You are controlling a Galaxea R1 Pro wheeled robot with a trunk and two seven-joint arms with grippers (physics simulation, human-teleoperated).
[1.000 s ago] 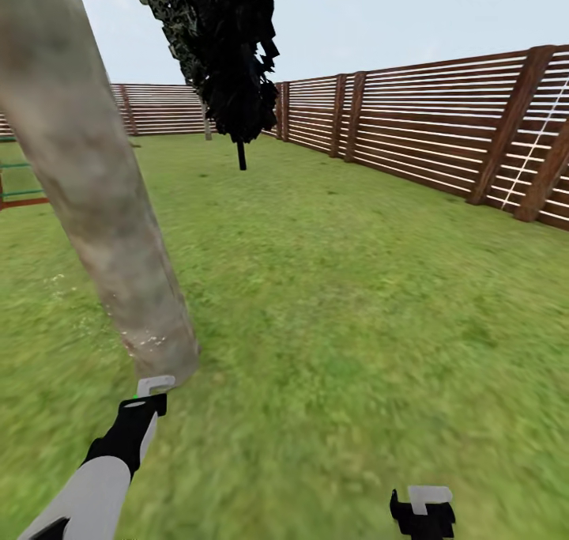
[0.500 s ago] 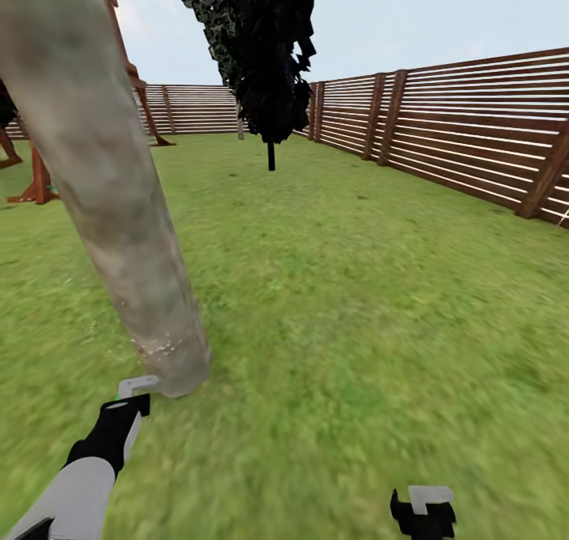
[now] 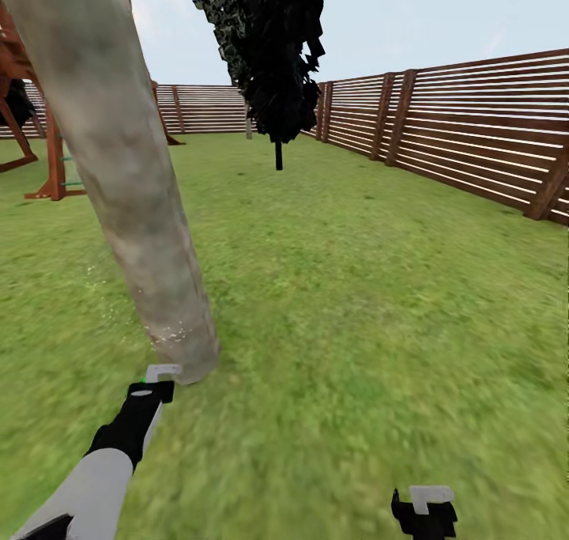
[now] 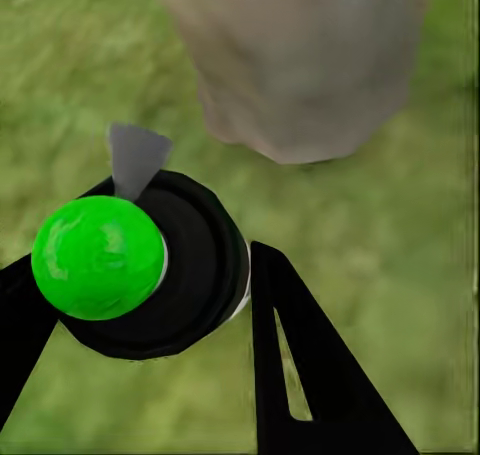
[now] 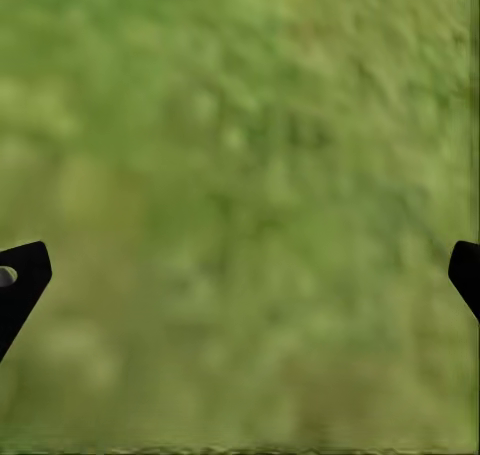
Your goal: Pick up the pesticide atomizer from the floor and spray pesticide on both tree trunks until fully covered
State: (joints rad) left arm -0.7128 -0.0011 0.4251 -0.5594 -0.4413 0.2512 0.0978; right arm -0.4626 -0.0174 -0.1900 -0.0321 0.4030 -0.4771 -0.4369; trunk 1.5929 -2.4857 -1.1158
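A thick grey-tan mottled tree trunk (image 3: 134,200) leans across the left of the head view, rising from the grass floor (image 3: 356,326). Fine white specks of pesticide (image 3: 170,336) dot its base. My left gripper (image 3: 146,398) is shut on the pesticide atomizer (image 4: 130,265), a black body with a bright green cap and a grey nozzle (image 3: 162,372) that sits right at the foot of the trunk (image 4: 300,65). My right gripper (image 3: 423,512) hangs low at the bottom right, open over bare grass, its fingertips (image 5: 25,275) spread wide with nothing between them.
A brown slatted fence (image 3: 474,145) runs along the right and the back. A black cypress-like tree (image 3: 273,50) stands ahead near the fence corner. A red-brown wooden frame (image 3: 51,152) stands behind the trunk at far left. Open lawn lies to the right.
The whole view has swung left, bringing the wooden frame into sight. My left gripper still holds the atomizer at the trunk's foot, now a little nearer it. The right gripper has not moved.
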